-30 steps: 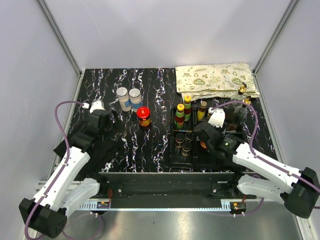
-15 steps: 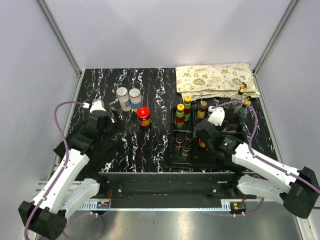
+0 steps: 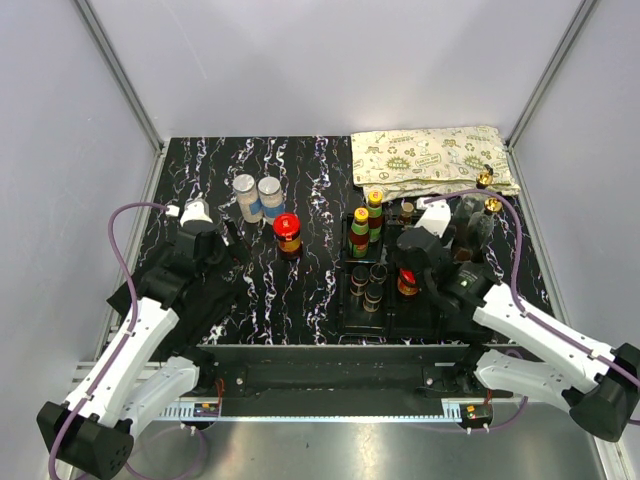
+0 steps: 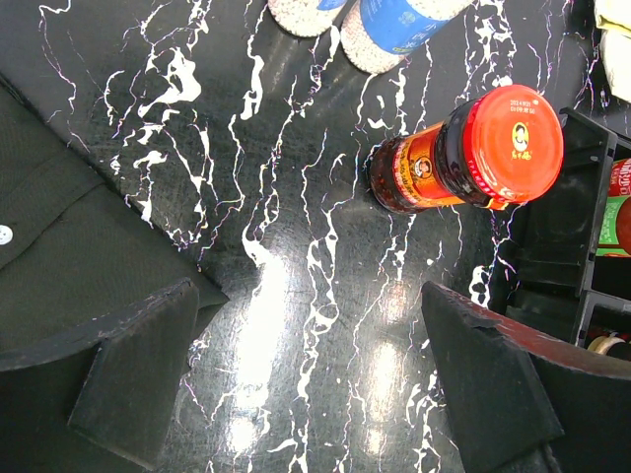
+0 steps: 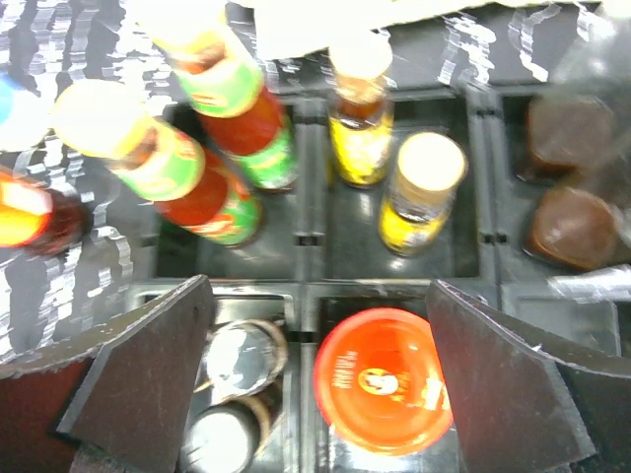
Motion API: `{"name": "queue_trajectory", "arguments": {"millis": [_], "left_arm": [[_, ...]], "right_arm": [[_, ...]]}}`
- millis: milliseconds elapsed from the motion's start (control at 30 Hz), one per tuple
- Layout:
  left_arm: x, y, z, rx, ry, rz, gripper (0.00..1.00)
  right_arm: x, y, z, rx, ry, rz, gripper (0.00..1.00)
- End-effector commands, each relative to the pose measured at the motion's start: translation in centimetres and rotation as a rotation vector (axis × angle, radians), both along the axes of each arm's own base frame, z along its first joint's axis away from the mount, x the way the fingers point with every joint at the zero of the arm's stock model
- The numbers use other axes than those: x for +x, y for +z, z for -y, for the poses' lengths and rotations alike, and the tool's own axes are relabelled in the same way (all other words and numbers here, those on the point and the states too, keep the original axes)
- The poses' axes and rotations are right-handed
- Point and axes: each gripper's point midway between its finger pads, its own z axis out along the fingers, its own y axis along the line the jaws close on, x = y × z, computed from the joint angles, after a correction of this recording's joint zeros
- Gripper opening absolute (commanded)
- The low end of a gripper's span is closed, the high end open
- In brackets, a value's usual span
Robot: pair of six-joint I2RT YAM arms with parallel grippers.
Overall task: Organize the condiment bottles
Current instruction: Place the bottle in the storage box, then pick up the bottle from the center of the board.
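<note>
Glass, probably: rigid, slippery, breakable. The red-lidded jar is stood mid-tabletop beside the black tray, best gripped below its lid. The left tool and right tool are spread wide, empty.

No wording reads clearly. Ahead of the left fingers, the red-lidded jar bears raised characters on its lid (too fine to make out) and a portrait label. Between the right fingers, another red lid shows a blurred round emblem.
</note>
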Motion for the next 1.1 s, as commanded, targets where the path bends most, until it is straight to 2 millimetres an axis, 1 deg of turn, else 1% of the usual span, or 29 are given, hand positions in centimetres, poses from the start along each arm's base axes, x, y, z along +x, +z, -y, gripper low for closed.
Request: {"name": "queue_trajectory", "arguments": {"millis": [0, 33, 67, 100, 133, 167, 200, 267, 300, 367, 400, 467, 500, 533, 633, 667, 700, 767, 800, 833, 867, 900, 933, 967, 1033, 1067], "left_arm": [[0.6, 1.4, 0.1, -0.013, -0.003, 0.064, 0.99], [0.6, 1.5, 0.0, -0.012, 0.002, 0.068, 0.99], [0.6, 1.6, -0.2, -0.012, 0.008, 0.075, 0.99], [0.5, 1.8, -0.4, -0.01, 0.018, 0.081, 0.99], [0.5, 1.9, -0.5, -0.012, 0.026, 0.086, 0.99], [0.4, 1.9, -0.6, -0.012, 0.028, 0.09, 0.99], [0.4, 1.9, -0.7, -0.009, 0.033, 0.093, 0.99], [0.3, 1.9, -0.7, -0.011, 0.038, 0.096, 0.99], [0.3, 2.0, -0.8, -0.01, 0.039, 0.098, 0.99], [0.3, 1.9, -0.9, -0.008, 0.042, 0.094, 0.99], [0.2, 2.0, -0.9, -0.007, 0.043, 0.094, 0.99], [0.2, 2.0, -0.9, -0.008, 0.045, 0.096, 0.99], [0.2, 2.0, -1.0, -0.006, 0.051, 0.097, 0.99], [0.2, 2.0, -1.1, -0.006, 0.051, 0.097, 0.99], [0.1, 2.2, -1.2, -0.007, 0.058, 0.104, 0.99], [0.1, 2.3, -1.2, -0.008, 0.06, 0.109, 0.99], [0.0, 2.2, -1.2, -0.008, 0.06, 0.109, 0.99], [0.0, 2.2, -1.2, -0.01, 0.06, 0.109, 0.99], [0.0, 2.3, -1.2, -0.011, 0.06, 0.111, 0.99], [0.0, 2.2, -1.2, -0.009, 0.06, 0.107, 0.99], [0.0, 2.3, -1.2, -0.011, 0.06, 0.111, 0.99], [0.0, 2.4, -1.3, -0.011, 0.062, 0.115, 0.99], [0.0, 2.3, -1.3, -0.011, 0.063, 0.112, 0.99], [-0.1, 2.3, -1.3, -0.01, 0.06, 0.112, 0.99], [-0.1, 2.3, -1.2, -0.013, 0.056, 0.111, 0.99], [-0.1, 2.3, -1.2, -0.014, 0.059, 0.111, 0.99]], "right_arm": [[0.4, 4.4, -3.2, 0.072, 0.17, 0.059, 0.98], [0.5, 4.9, -4.0, 0.072, 0.215, 0.07, 0.98], [0.2, 5.0, -5.5, 0.093, 0.293, 0.056, 0.98], [0.3, 4.6, -6.5, 0.087, 0.336, 0.039, 0.98], [0.5, 5.4, -7.5, 0.095, 0.376, 0.051, 0.98], [0.3, 5.5, -8.8, 0.112, 0.437, 0.036, 0.97], [0.7, 5.4, -10.1, 0.109, 0.472, 0.021, 0.97], [1.1, 5.5, -11.8, 0.108, 0.522, 0.012, 0.97], [1.6, 5.5, -13.2, 0.103, 0.546, 0.0, 0.97], [2.2, 5.6, -14.9, 0.094, 0.59, -0.001, 0.98], [3.0, 5.8, -16.2, 0.094, 0.607, -0.003, 0.98], [3.5, 6.2, -17.9, 0.094, 0.653, 0.004, 0.99], [4.3, 6.4, -19.1, 0.088, 0.666, 0.006, 1.0], [4.5, 6.4, -20.0, 0.085, 0.685, 0.004, 1.0], [5.9, 5.8, -22.4, 0.067, 0.723, -0.004, 1.0], [6.2, 4.4, -23.4, 0.053, 0.736, -0.034, 1.0], [6.6, 5.1, -24.2, 0.052, 0.747, -0.017, 1.0], [6.9, 4.5, -25.4, 0.039, 0.766, -0.026, 1.0], [7.3, 3.9, -26.2, 0.028, 0.773, -0.038, 1.0], [7.4, 3.6, -26.6, 0.022, 0.777, -0.043, 1.0], [7.6, 2.2, -27.3, 0.006, 0.782, -0.068, 1.0], [7.6, 2.6, -27.8, 0.005, 0.79, -0.064, 1.0], [7.7, 2.1, -28.1, -0.002, 0.789, -0.073, 1.0], [8.0, 1.1, -28.4, -0.022, 0.784, -0.089, 1.0], [7.8, 0.7, -29.0, -0.034, 0.79, -0.097, 1.0], [7.9, 0.0, -29.2, -0.044, 0.788, -0.109, 1.0]]}}
